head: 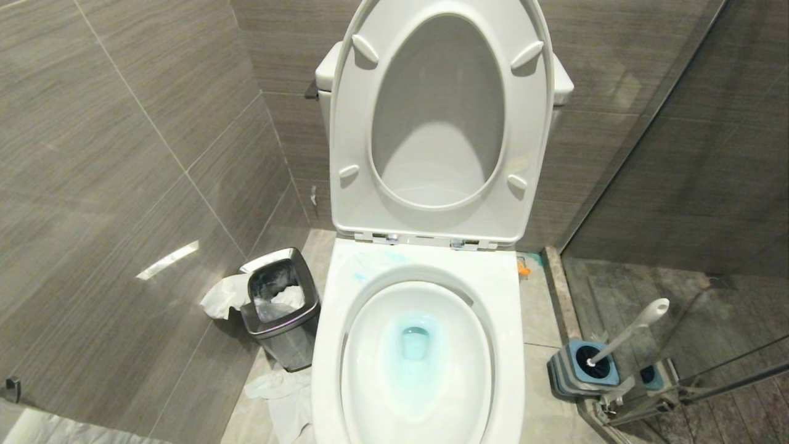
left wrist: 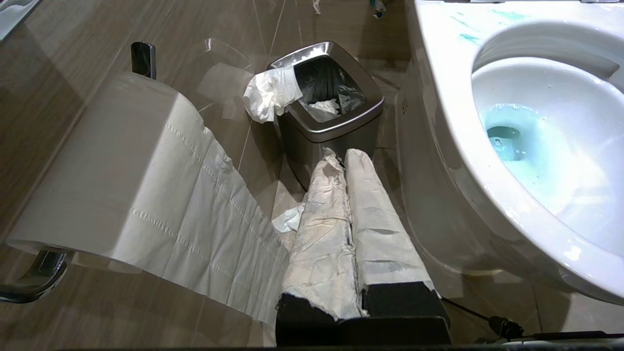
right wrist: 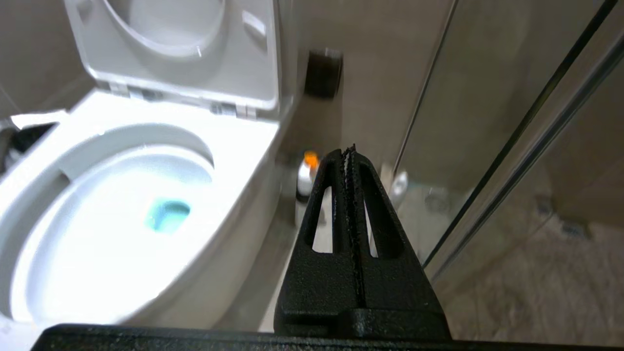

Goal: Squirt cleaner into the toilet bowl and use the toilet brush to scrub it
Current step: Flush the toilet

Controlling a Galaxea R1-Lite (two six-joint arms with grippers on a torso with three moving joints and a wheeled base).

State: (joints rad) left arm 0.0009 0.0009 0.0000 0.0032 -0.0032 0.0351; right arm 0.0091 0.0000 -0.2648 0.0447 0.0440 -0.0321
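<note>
your biggest risk from here is the toilet brush (head: 622, 336): its white handle leans out of the blue-and-grey holder (head: 582, 370) right beside the glass partition (head: 709, 154), so a reach from the right could clip the glass or tip the holder over. the left gripper (left wrist: 343, 153), its fingers wrapped in pale tape and pressed together on nothing, hangs near the steel bin (left wrist: 331, 102) and the toilet paper roll (left wrist: 122, 175); swing it carelessly and you drag paper along. the right gripper (right wrist: 350, 151) is likewise closed and empty, beside the toilet bowl (head: 416, 364) and pointing toward an orange-capped bottle (right wrist: 307, 175) on the floor. the bowl sits open, lid and seat raised, glossy white, with the cleaner (head: 414, 342) tinting the water turquoise and smeared on the rear rim. the bowl looks treated already, so i judge the scrubbing may be done.
</note>
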